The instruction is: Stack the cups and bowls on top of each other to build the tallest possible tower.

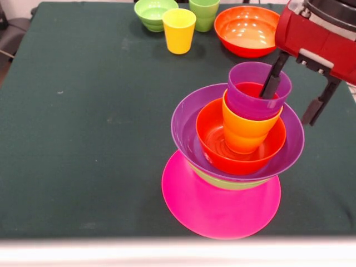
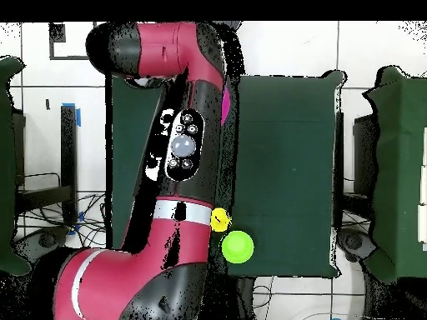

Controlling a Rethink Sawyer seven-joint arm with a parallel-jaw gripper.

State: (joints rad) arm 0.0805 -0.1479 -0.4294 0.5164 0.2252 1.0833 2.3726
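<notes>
The tower stands near the table's front in the front view. A flat pink plate point(image 1: 221, 208) is the base, with a light green bowl point(image 1: 231, 183) on it. Above sit the wide purple bowl point(image 1: 186, 125) and an orange-red bowl point(image 1: 214, 139). An orange cup point(image 1: 247, 133) stands in that bowl, and the purple cup point(image 1: 253, 103) is nested in it. My gripper point(image 1: 287, 109) is open. One finger point(image 1: 272, 78) reaches inside the purple cup, the other point(image 1: 318, 104) hangs well outside its right wall. In the overhead view the arm point(image 2: 179, 158) hides the gripper and most of the tower.
At the far edge of the green table point(image 1: 83, 139) stand a green bowl point(image 1: 154, 12), a yellow cup point(image 1: 178, 30), a light green cup point(image 1: 204, 14) and a second orange-red bowl point(image 1: 246, 30). The overhead view shows the yellow cup point(image 2: 220, 219) and green bowl point(image 2: 238, 247).
</notes>
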